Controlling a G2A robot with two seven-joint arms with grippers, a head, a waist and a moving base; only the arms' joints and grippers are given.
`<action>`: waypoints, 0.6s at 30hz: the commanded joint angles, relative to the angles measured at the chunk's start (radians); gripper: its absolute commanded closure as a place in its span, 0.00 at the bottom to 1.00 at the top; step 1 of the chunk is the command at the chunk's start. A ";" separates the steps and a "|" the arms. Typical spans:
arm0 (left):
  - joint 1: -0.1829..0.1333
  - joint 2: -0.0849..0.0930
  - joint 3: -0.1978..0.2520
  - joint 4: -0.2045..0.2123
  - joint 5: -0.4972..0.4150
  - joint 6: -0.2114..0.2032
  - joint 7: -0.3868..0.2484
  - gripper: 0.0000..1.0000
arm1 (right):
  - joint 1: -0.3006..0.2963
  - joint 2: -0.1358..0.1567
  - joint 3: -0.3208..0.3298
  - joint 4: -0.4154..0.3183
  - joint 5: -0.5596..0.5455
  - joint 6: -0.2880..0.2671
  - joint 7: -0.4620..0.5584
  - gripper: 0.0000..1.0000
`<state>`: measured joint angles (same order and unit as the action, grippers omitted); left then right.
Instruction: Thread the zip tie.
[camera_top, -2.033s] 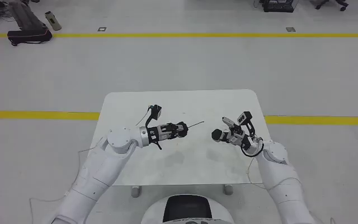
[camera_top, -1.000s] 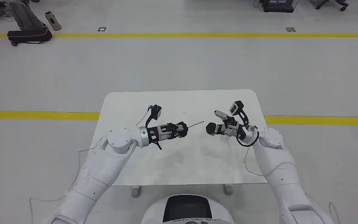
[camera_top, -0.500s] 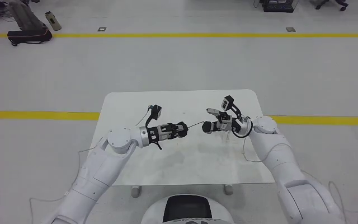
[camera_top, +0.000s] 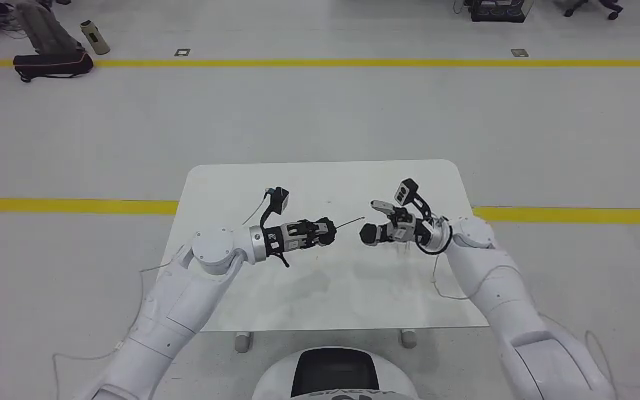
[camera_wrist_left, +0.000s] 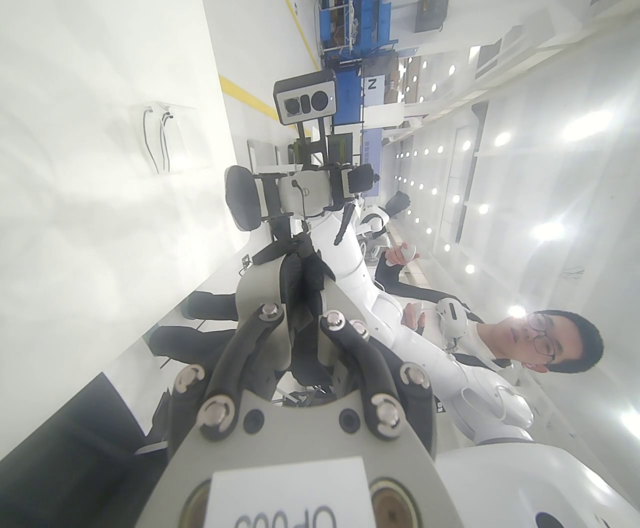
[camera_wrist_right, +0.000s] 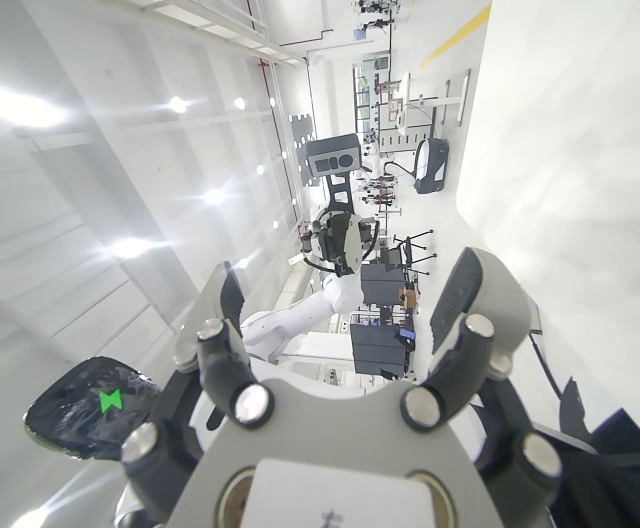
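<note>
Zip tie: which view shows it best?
The top view: the thin black zip tie shows lengthwise, sticking out of the left gripper toward the right gripper. The left wrist view loses it between shut fingers; in the right wrist view it is too small to tell.

Colour key. The thin black zip tie (camera_top: 350, 221) reads as a dark line against the plain white rounded-corner table (camera_top: 320, 185). The left gripper (camera_top: 328, 232) has matt grey metal fingers (camera_wrist_left: 257, 295) with black linkages and silver rivets. The right gripper (camera_wrist_right: 345, 295) has the same grey and black, and its black pads (camera_wrist_right: 452, 295) carry fine parallel ribbing. The pale grey floor (camera_top: 320, 110) is unpatterned and crossed by two yellow floor stripes (camera_top: 320, 63). A black bag (camera_top: 45, 48) lies at the far corner.
</note>
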<state>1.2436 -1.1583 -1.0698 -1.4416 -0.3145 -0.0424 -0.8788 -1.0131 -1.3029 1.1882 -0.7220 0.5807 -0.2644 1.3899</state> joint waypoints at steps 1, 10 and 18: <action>0.000 0.000 0.000 0.000 0.000 0.000 0.000 1.00 | 0.003 0.005 -0.016 0.003 0.016 -0.007 0.000 0.00; 0.000 0.000 0.000 0.000 0.000 0.000 0.000 1.00 | 0.029 0.036 -0.078 0.039 0.094 -0.058 0.000 0.42; 0.000 0.000 0.000 0.000 0.000 0.000 0.000 1.00 | 0.068 0.047 -0.137 0.071 0.117 -0.076 0.000 0.56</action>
<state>1.2436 -1.1583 -1.0698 -1.4416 -0.3145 -0.0424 -0.8788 -0.9479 -1.2564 1.0562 -0.6534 0.6949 -0.3403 1.3900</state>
